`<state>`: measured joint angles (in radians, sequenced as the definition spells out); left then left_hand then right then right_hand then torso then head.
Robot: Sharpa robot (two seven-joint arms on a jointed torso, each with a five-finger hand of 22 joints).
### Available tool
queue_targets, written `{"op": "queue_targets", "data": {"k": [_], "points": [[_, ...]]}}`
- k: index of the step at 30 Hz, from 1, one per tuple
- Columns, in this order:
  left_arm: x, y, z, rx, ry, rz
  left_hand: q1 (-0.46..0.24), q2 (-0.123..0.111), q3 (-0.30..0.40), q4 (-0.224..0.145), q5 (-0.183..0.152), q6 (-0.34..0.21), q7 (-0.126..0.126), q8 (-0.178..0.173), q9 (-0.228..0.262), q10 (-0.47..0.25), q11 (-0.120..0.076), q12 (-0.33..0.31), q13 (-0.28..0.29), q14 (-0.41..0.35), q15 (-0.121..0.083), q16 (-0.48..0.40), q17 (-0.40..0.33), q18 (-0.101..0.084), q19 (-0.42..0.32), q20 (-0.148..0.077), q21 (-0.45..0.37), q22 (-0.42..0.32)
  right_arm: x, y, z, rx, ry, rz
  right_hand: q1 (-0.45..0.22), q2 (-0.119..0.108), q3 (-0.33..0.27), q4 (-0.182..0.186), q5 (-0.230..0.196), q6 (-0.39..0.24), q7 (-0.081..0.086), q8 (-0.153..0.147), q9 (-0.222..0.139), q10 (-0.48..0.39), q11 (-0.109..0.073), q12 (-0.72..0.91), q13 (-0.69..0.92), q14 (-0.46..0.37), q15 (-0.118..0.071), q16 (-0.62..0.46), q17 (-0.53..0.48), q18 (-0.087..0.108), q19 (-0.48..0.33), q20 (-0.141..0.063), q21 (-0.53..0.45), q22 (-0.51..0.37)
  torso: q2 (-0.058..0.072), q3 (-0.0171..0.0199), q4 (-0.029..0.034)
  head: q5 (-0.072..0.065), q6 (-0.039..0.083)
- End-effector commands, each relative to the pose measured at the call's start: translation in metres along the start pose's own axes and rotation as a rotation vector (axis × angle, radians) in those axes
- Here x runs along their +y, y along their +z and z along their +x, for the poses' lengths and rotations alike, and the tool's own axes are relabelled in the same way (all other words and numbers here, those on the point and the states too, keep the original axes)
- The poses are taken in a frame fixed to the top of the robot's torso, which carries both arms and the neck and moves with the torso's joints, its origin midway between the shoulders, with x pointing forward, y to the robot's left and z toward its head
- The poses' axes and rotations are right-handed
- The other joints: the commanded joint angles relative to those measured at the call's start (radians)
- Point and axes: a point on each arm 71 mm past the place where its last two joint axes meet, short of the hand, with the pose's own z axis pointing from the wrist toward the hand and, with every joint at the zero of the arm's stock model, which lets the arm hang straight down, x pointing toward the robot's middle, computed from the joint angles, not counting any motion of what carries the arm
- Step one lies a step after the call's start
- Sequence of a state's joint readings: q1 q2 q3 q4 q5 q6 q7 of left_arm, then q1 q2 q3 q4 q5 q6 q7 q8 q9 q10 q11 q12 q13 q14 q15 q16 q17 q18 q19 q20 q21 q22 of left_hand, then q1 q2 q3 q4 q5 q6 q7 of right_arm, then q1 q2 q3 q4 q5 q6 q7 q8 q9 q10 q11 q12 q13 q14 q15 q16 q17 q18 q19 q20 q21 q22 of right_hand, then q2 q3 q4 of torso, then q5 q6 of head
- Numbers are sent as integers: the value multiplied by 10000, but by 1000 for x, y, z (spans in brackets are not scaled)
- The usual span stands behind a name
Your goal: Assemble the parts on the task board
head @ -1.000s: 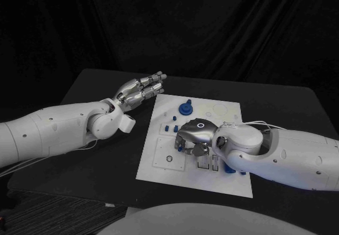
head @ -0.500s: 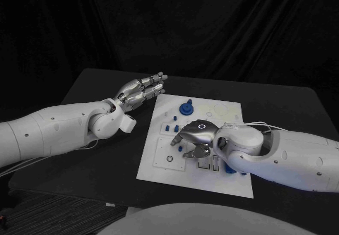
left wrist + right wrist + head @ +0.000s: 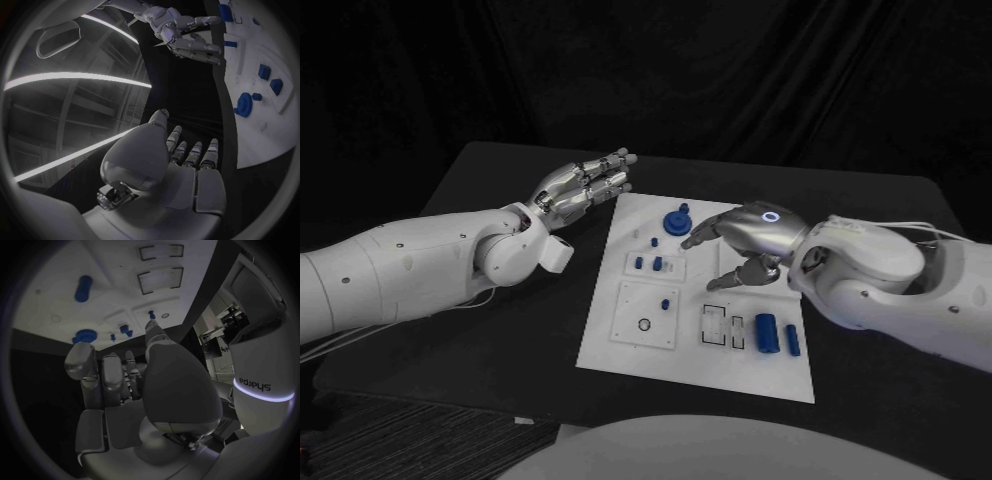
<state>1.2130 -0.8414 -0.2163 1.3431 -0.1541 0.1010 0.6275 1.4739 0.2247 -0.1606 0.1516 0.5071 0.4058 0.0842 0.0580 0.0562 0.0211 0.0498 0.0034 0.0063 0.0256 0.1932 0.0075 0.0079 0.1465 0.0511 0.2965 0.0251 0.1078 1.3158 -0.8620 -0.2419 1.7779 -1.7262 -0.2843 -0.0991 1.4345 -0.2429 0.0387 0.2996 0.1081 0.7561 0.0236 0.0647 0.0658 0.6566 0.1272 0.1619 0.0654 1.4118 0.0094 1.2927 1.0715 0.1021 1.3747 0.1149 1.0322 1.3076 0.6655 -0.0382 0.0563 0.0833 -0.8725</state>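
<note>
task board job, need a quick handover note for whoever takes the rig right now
Left hand: open, holds nothing, hovering past the far left corner of the board.
Right hand: over the middle of the board; its fingers hold nothing.
Parts: blue gear stands at the far end; small pegs sit near the left edge; two cylinders lie at the near right.
Done: cannot tell what is already seated.
Left: the lying cylinders look unplaced; likely next.
</note>
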Motion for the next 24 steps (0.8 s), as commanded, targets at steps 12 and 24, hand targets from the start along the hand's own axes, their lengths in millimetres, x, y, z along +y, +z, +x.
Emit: {"op": "queue_targets", "data": {"k": [12, 24], "points": [[1, 0, 4, 49, -146, 160, 19, 52, 38, 0, 55, 77, 1, 40, 15, 18, 56, 44, 19, -16, 47, 67, 10, -67, 29, -19, 6, 12, -69, -53, 1, 415, 844, 2759, -627, -449, -560, 20, -525, -1810, -315, -141, -136, 31, 163, -234, -58, 495, 119, 402, 599, -199, 538, 63, 940, 1536, -54, 9, 5, -219, -1], [4, -3, 1, -23, -156, 97, 20, 59, 47, -6, 66, 60, -7, 38, 13, 11, 54, 42, 16, -11, 46, 70, 12, -67, 39, -18, 11, 25, -77, -56, 32, 632, 1136, 2867, -1317, -446, -1772, 26, -508, -1398, -241, -87, -94, 1676, 43, -26, 19, 581, 241, 467, 695, -213, 594, 150, 1011, 1545, -69, -3, 9, -258, -1]]}}
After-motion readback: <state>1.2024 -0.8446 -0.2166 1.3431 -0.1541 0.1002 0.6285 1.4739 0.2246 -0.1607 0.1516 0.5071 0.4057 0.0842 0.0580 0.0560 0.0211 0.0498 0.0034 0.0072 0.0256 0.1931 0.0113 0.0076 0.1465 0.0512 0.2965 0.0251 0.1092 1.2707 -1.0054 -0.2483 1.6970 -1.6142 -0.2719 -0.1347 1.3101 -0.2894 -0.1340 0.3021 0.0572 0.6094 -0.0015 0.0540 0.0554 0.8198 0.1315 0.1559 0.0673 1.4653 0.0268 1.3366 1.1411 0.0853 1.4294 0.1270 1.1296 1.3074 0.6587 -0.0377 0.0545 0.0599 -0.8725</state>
